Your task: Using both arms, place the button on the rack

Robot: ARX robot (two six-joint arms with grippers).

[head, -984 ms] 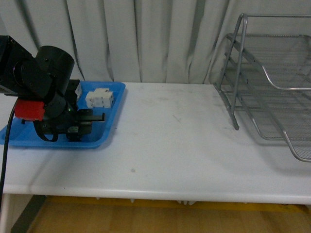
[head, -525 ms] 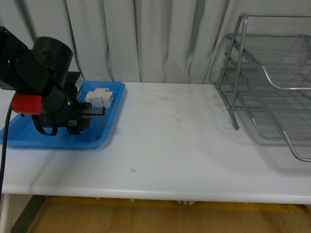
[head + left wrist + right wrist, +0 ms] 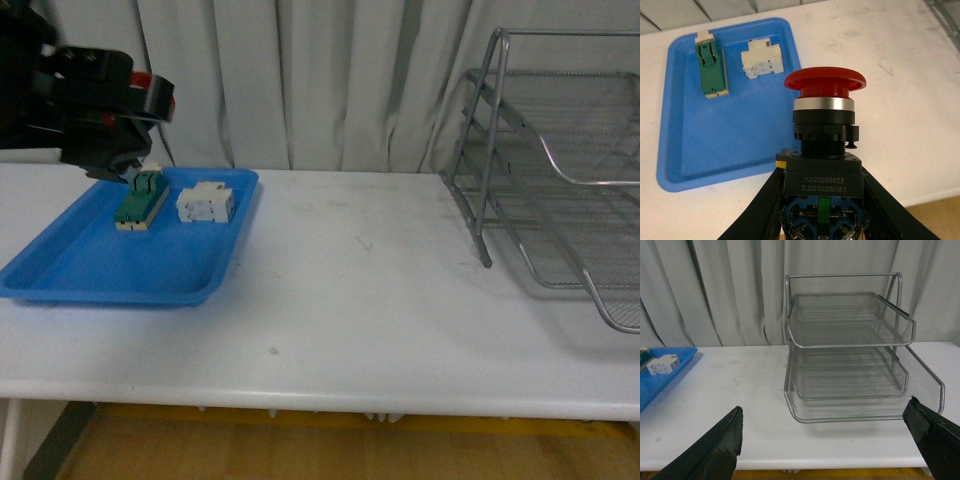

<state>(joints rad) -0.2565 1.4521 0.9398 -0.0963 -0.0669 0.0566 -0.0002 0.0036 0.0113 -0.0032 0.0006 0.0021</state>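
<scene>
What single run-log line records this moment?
left jaws: shut on button; right jaws: open; rack: empty; blue tray: green block, white block

The button (image 3: 824, 125) has a glossy red cap, seemingly plastic, over a bright metal ring and a matt dark body. The rack (image 3: 850, 320) is silvery wire mesh on shiny metal tubing. The tray (image 3: 685, 150) is smooth blue plastic. The table (image 3: 350, 300) is white and lightly scuffed. The curtain (image 3: 330, 80) is pale cloth.

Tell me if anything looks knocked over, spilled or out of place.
Nothing stands out. The green-and-cream block and white block lie in the blue plastic tray, the silver wire-mesh rack stands upright, and the left gripper holds the red-capped button.
</scene>
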